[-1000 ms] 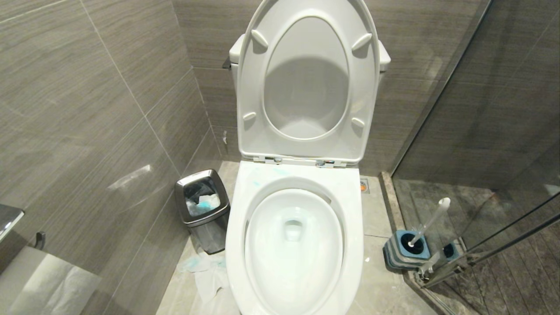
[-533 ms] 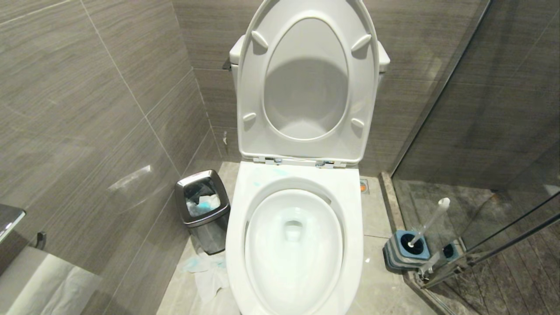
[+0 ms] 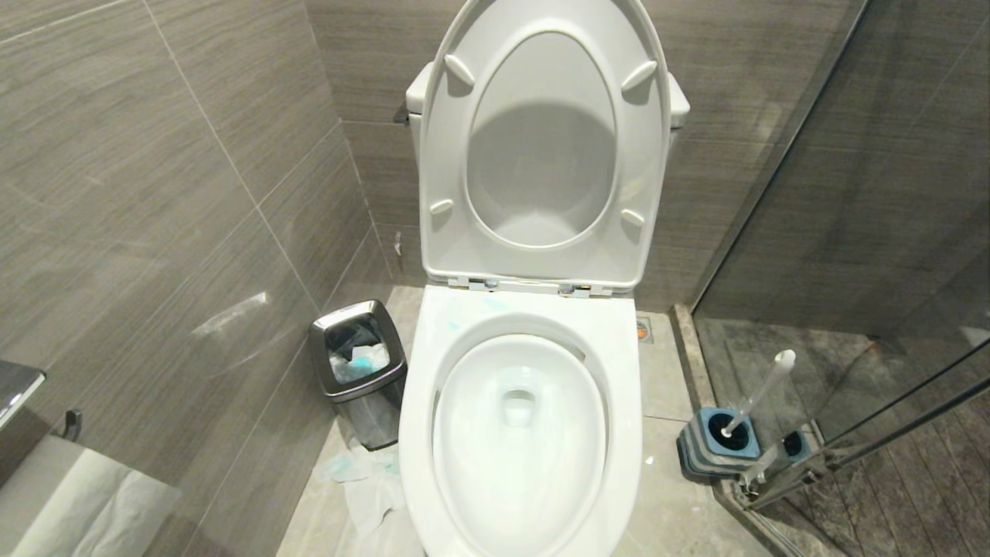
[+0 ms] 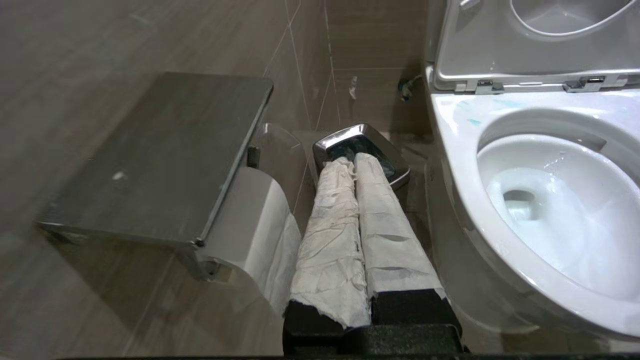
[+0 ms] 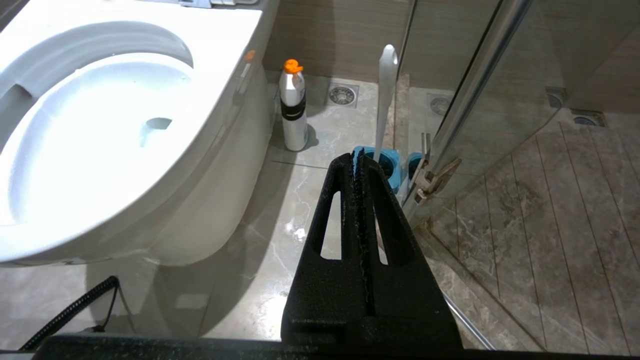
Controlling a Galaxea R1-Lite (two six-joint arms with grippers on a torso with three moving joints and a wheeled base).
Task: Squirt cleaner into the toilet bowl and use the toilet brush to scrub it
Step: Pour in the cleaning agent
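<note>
Neither arm appears in the head view; each gripper shows only in its own wrist camera.

The left gripper (image 4: 354,159) has both fingers wrapped in white paper and pressed together along their length, with nothing between them. In the left wrist view they run up the lower centre of the frame, and their tips overlap the rim of the steel waste bin (image 4: 395,167) behind; whether they touch it cannot be told. To the left of the fingers hangs a toilet paper roll (image 4: 255,235) under a flat metal cover (image 4: 165,155).

The right gripper (image 5: 356,159) is black, its two fingers closed flat against each other and holding nothing. In the right wrist view it rises from the bottom centre of the frame, its tip overlapping the blue brush holder (image 5: 387,165) on the floor behind it.

The toilet brush (image 3: 762,391) stands in that holder (image 3: 715,445) at the lower right of the head view, its white handle leaning to the upper right beside the glass shower door (image 3: 874,271).

The toilet bowl (image 3: 619,402) fills the centre and bottom of the head view, with the seat and lid (image 3: 541,147) raised above it. Faint turquoise smears of cleaner (image 3: 452,321) mark the rim at the bowl's upper left.

A white bottle with an orange cap (image 5: 293,107) stands on the floor at upper centre of the right wrist view, just beside the bowl's base. Crumpled tissue (image 3: 371,483) lies on the floor below the bin.
</note>
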